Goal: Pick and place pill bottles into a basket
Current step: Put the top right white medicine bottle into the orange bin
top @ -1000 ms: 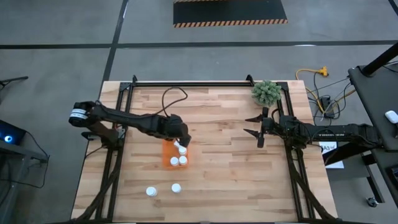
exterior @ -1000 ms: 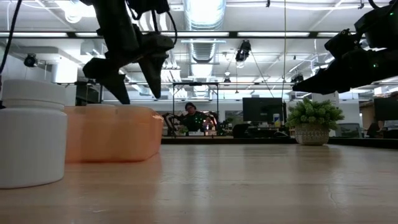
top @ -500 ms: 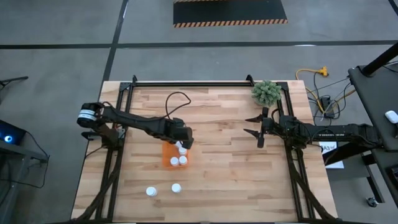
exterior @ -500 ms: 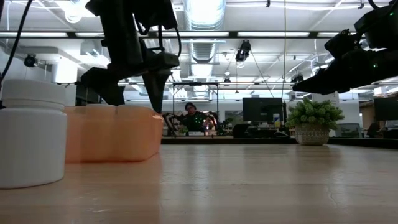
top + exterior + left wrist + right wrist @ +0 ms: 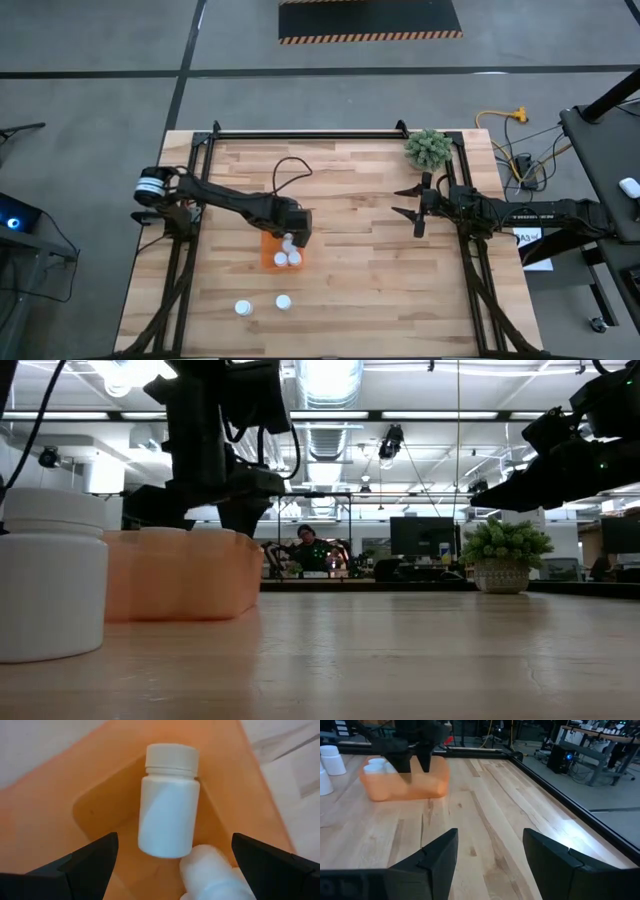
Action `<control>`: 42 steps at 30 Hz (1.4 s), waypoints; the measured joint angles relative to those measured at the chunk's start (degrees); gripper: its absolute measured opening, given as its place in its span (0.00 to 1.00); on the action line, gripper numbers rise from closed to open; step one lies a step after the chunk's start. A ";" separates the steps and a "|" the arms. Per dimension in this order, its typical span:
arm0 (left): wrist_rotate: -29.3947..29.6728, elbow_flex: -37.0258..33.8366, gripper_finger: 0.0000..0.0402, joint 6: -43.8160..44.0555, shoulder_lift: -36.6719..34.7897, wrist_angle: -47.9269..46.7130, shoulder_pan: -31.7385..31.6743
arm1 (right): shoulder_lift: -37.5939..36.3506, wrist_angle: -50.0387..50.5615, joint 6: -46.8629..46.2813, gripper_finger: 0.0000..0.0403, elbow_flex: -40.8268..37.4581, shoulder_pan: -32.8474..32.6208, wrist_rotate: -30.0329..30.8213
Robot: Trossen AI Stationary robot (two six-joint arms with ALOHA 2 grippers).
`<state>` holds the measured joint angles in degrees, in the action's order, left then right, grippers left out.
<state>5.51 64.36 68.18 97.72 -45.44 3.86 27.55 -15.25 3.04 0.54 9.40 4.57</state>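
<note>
1. In the high view we saw the left gripper (image 5: 291,236) inside the orange basket (image 5: 268,250), which sat a little toward nine o'clock from the table (image 5: 350,280) centre. Its fingers stood wide apart and held nothing.
2. The right gripper (image 5: 407,202) hung toward three o'clock, well apart from the basket, its fingers parted and empty. The green plant (image 5: 428,148) stood just beyond it at about one o'clock, near the table's corner.
3. Two pill bottles (image 5: 288,259) stood in the basket's six o'clock end, touching. Another bottle (image 5: 284,301) and a further bottle (image 5: 243,308) stood on the wood toward seven o'clock, near the table's edge.
4. Bare planks lay between the basket and the right gripper, and across the five o'clock quarter; a black frame rail (image 5: 305,133) ran along the twelve o'clock edge.
5. Only the left wrist view showed us a white bottle (image 5: 167,810) lying on its side on the basket floor, between the open fingers (image 5: 87,860), with a second cap (image 5: 210,870) just beside it.
6. Only the low view showed a bottle (image 5: 52,575) close to the lens beside the basket wall (image 5: 180,575), and a person (image 5: 306,550) far behind.
7. We could read no writing on any bottle.
</note>
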 joint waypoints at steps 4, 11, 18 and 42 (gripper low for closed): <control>-0.92 0.04 0.92 0.06 1.46 0.26 -0.01 | -0.04 0.00 0.01 0.53 0.00 -0.01 -0.01; -1.15 0.04 0.92 0.03 2.50 2.73 -0.11 | -0.02 -0.02 0.01 0.53 0.00 -0.01 -0.01; -1.07 0.00 0.92 -1.15 2.00 4.81 -0.13 | -0.02 0.00 0.01 0.53 0.00 0.00 -0.03; 1.02 -0.04 0.92 -2.71 1.91 4.54 -0.42 | -0.02 0.00 0.01 0.53 0.00 -0.01 -0.03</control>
<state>6.52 64.31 65.47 99.63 -40.91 3.44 27.53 -15.25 3.05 0.54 9.39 4.54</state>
